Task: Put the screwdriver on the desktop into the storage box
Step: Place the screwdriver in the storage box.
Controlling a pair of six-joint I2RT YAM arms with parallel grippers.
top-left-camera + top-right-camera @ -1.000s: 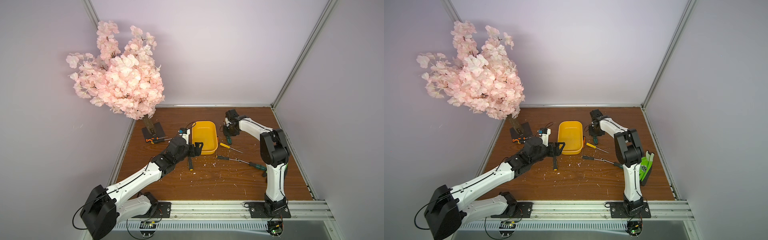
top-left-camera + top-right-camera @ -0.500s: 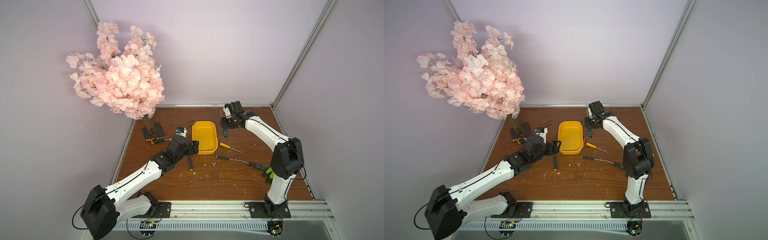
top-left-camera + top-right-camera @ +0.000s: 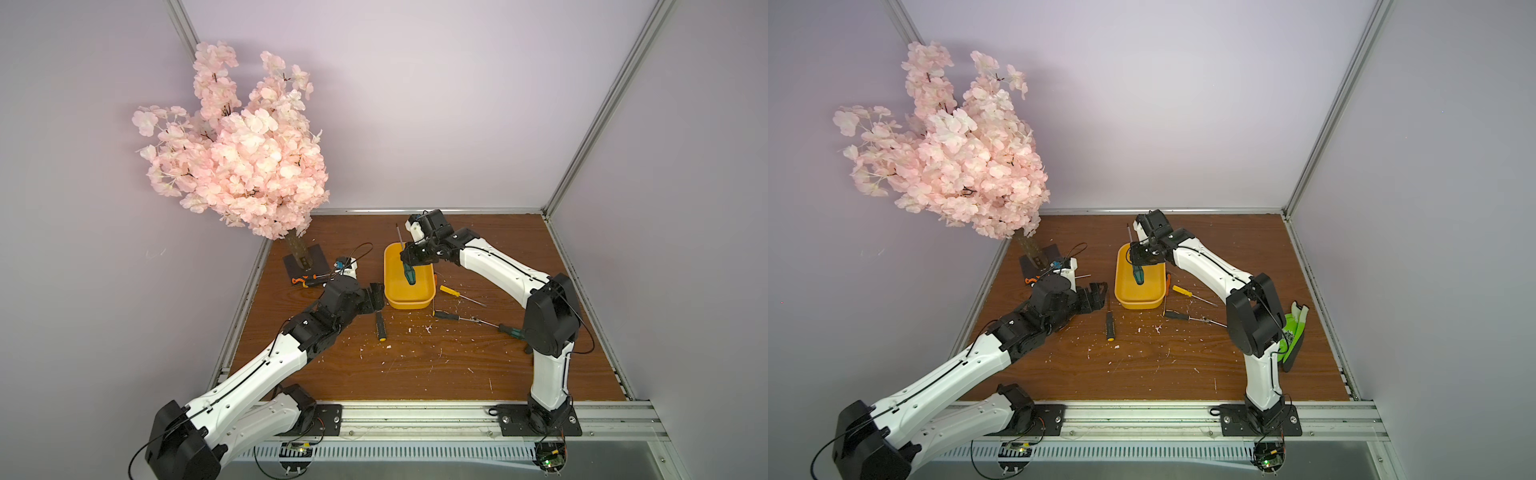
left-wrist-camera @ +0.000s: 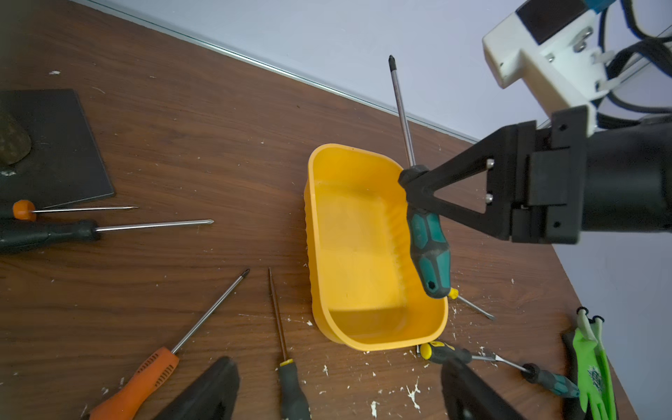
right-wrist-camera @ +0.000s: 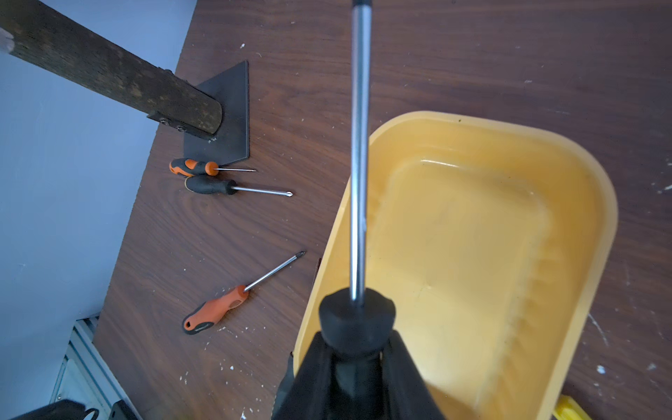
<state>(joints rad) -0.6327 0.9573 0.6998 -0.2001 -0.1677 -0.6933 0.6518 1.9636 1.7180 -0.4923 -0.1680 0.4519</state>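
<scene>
The yellow storage box [image 3: 409, 299] [image 3: 1139, 300] stands mid-desktop [image 3: 415, 365]. My right gripper [image 3: 412, 258] [image 3: 1140, 258] [image 4: 414, 183] [image 5: 358, 349] hangs over the box's far half, shut on a teal-and-black screwdriver [image 3: 409, 276] [image 3: 1138, 277] [image 4: 429, 251]. Its handle points down toward the box and its steel shaft [image 5: 358, 163] points up. Whether the handle touches the box I cannot tell. My left gripper [image 3: 374, 297] [image 3: 1094, 296] [image 4: 338, 380] is open and holds nothing, low beside the box's left wall.
Several screwdrivers lie on the desktop: a black-and-yellow one [image 3: 379, 326] [image 4: 291, 382] before the left gripper, an orange one [image 4: 138, 380] [image 5: 214, 309], a yellow one [image 3: 451, 291] right of the box. A green glove [image 3: 1293, 332] lies far right. A blossom tree [image 3: 237, 153] stands back left.
The right gripper has lifted the teal screwdriver from right of the box and carried it left, over the box. The left arm has drawn back left, away from the box.
</scene>
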